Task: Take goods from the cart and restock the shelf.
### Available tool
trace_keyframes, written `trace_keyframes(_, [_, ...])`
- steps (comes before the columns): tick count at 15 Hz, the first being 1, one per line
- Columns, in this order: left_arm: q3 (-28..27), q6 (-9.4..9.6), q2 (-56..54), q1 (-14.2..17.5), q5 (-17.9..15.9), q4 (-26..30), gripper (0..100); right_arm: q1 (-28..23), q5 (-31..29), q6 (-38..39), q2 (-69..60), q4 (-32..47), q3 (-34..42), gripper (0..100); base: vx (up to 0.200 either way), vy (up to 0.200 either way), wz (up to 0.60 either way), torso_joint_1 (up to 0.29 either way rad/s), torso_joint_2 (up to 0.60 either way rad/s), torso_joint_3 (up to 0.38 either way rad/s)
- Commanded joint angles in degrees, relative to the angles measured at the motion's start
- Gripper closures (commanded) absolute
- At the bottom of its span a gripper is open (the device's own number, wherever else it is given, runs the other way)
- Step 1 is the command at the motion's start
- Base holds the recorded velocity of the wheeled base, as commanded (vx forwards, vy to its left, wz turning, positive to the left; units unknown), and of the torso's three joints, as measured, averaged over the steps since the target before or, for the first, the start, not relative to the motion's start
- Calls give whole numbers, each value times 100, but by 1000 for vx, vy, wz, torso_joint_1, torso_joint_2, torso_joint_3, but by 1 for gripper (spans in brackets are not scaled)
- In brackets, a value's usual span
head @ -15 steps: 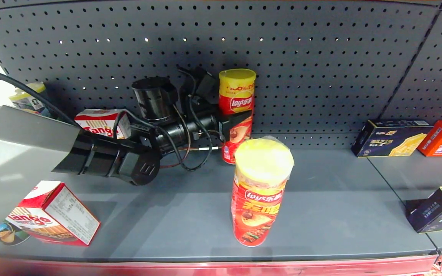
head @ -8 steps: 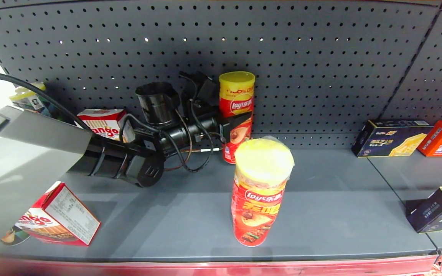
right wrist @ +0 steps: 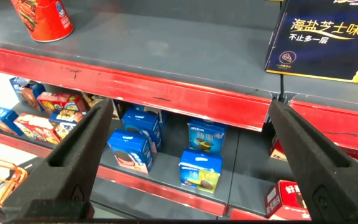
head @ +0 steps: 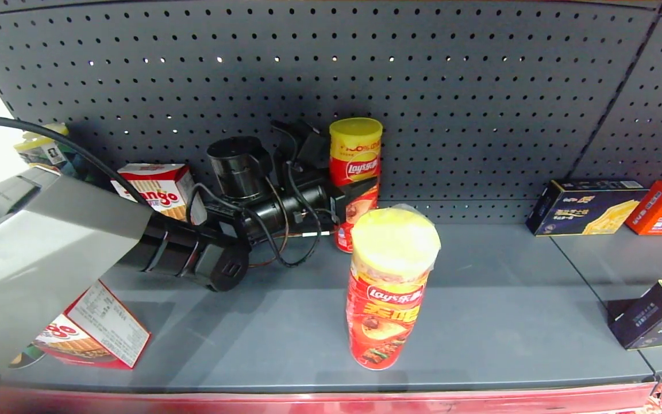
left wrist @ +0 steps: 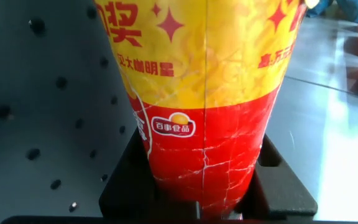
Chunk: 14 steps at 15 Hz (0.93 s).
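left tool (head: 351, 198) clamped round lower half of yellow-lidded chip can (head: 356, 155), upright at shelf (head: 509, 299) back, 11 o'clock from front chip can (head: 388, 287). best: seat base flat, then release, pull straight out without nudging it. right tool (right wrist: 188, 155) spread wide, holding nothing.

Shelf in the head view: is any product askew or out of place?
Yes. The wafer box at the front left stands upright but turned at an angle. The dark blue box at the front right stands flat on the shelf. The front chip can and the back chip can are upright.
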Motion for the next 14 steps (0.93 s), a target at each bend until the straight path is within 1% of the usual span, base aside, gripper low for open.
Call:
trace_keyframes(1, [27,0,-5,-2,7,-2,100,6,1,-4,7,-4,0,0,0,0,0,0,0,0])
trace_keyframes(3, [36,0,-5,-2,7,-10,100,-3,1,-4,7,-4,0,0,0,0,0,0,0,0])
trace_keyframes(5, [229,26,-14,-11,7,-37,100,6,1,-4,7,-4,0,0,0,0,0,0,0,0])
trace_keyframes(7, [432,61,-14,-11,7,-177,100,6,1,-4,7,-4,0,0,0,0,0,0,0,0])
trace_keyframes(9, [467,70,-14,-11,7,-221,100,-3,1,-4,7,-4,0,0,0,0,0,0,0,0])
trace_keyframes(10, [440,61,-14,-11,7,-221,0,-3,1,-4,7,-4,0,0,0,0,0,0,0,0])
trace_keyframes(14, [405,53,-93,16,16,-204,0,-3,1,-4,7,-4,0,0,0,0,0,0,0,0])
